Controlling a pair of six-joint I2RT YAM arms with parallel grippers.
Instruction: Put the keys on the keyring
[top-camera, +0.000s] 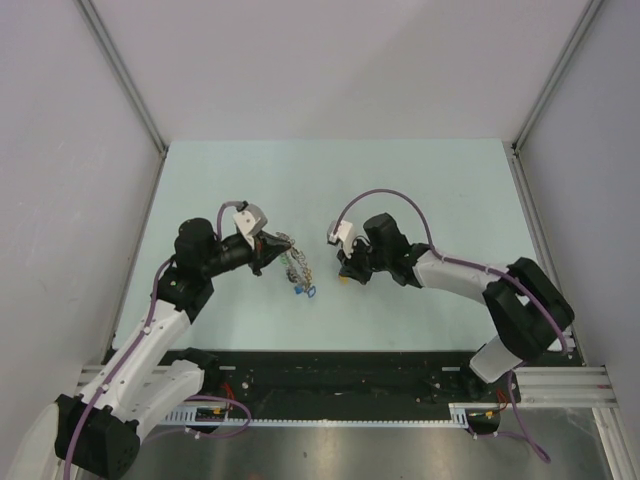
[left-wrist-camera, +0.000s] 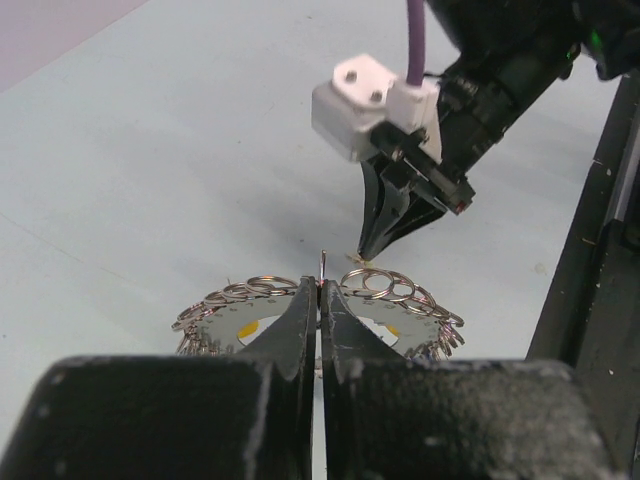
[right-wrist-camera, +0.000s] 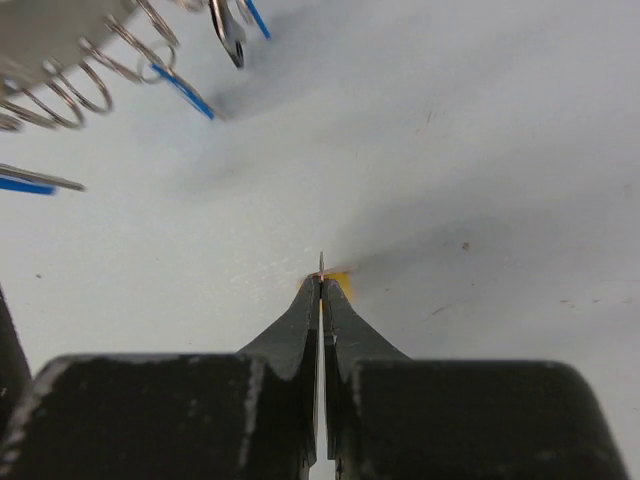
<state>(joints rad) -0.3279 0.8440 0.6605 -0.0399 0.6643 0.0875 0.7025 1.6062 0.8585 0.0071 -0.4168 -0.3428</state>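
Now, the pale table (top-camera: 420, 190) carries it all; the left gripper (left-wrist-camera: 320, 290) is pinched tight on the rim of the keyring (top-camera: 296, 266), mid-table, fringed with blue-headed keys (right-wrist-camera: 185, 92); just right of the keyring, the right gripper (right-wrist-camera: 321, 285) is clamped on a yellow-headed key (right-wrist-camera: 343, 284), tips down at the surface.

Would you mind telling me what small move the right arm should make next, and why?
Probably lift the right claw slightly: it looks shut on the yellow key, low against the table, while the left claw holds the keyring nearby.
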